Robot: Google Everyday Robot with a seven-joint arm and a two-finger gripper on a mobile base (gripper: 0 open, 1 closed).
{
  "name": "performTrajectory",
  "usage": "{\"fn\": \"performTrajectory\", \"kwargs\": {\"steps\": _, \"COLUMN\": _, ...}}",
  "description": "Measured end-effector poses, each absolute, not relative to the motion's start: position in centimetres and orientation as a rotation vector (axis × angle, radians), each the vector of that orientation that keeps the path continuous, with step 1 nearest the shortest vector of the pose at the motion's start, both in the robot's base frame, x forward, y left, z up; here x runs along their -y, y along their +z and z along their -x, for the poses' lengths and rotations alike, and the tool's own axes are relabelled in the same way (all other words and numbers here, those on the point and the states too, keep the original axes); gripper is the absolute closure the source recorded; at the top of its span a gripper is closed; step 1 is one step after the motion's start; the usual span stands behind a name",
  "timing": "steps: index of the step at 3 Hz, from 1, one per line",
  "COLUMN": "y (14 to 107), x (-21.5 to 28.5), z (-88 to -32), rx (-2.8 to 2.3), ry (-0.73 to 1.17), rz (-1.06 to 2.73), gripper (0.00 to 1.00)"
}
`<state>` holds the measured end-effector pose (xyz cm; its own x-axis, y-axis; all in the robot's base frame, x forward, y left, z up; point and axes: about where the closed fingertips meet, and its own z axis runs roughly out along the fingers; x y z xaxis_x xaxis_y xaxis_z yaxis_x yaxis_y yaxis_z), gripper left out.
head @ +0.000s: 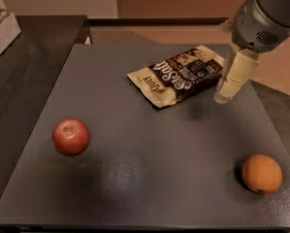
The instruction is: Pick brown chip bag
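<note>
The brown chip bag (pixel 178 75) lies flat at the far middle of the dark grey table (pixel 135 178). It has a dark brown middle with white lettering and cream-tan ends. My gripper (pixel 226 95) hangs from the grey arm at the upper right, above the table and just right of the bag's right end. It holds nothing.
A red apple (pixel 71 136) sits at the left of the table. An orange (pixel 262 173) sits near the front right corner. A darker counter (pixel 23 72) adjoins the table on the left, with a white box (pixel 1 25) at its far end.
</note>
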<state>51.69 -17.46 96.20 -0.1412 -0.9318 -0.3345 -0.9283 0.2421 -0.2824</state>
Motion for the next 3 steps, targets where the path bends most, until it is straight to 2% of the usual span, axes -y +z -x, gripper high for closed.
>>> {"fn": "performTrajectory", "kwargs": {"steps": 3, "y": 90.3, "x": 14.8, "z": -61.5, "rx": -2.055, "ry": -0.058, "rz": 1.854, "gripper": 0.00}}
